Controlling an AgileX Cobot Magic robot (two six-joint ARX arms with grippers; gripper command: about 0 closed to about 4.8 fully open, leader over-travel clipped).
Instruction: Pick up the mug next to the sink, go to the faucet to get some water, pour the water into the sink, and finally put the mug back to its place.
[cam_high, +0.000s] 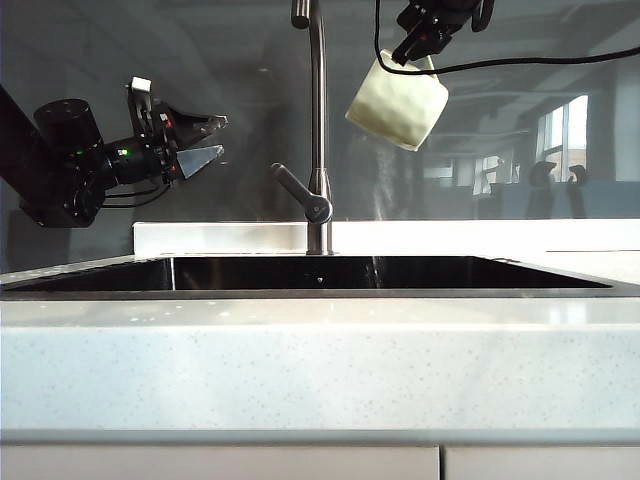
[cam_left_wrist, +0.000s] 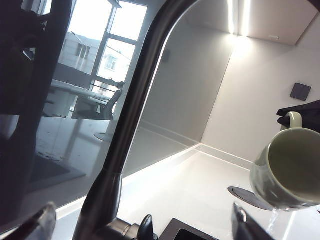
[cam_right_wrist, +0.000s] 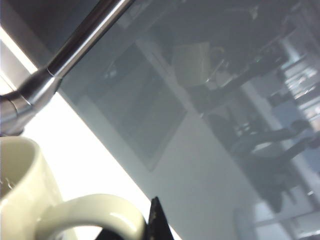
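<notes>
The mug (cam_high: 397, 100) hangs tipped in the air, up beside the faucet (cam_high: 318, 120) and to its right in the exterior view, mouth turned down and toward the pipe. A thin trail of water seems to fall from its lip toward the sink (cam_high: 300, 272) below the faucet. I judge this to be the pouring step, just begun.

My right fingers (cam_high: 412, 50) are closed on the mug at its handle side, gripping from above; in the right wrist view the handle (cam_right_wrist: 90, 215) curves just in front of one dark fingertip (cam_right_wrist: 156, 220). My left fingers (cam_high: 205, 140) stand spread wide and hold nothing, out to the other side of the faucet, level with the upper part of its pipe and well apart from it, pointing toward the pipe and above the lever (cam_high: 297, 190).

Once the mug runs empty, I will need to roll my right wrist back to bring it upright, then carry it away from the faucet to its spot on the table (cam_high: 320, 370) beside the sink and let go there
</notes>
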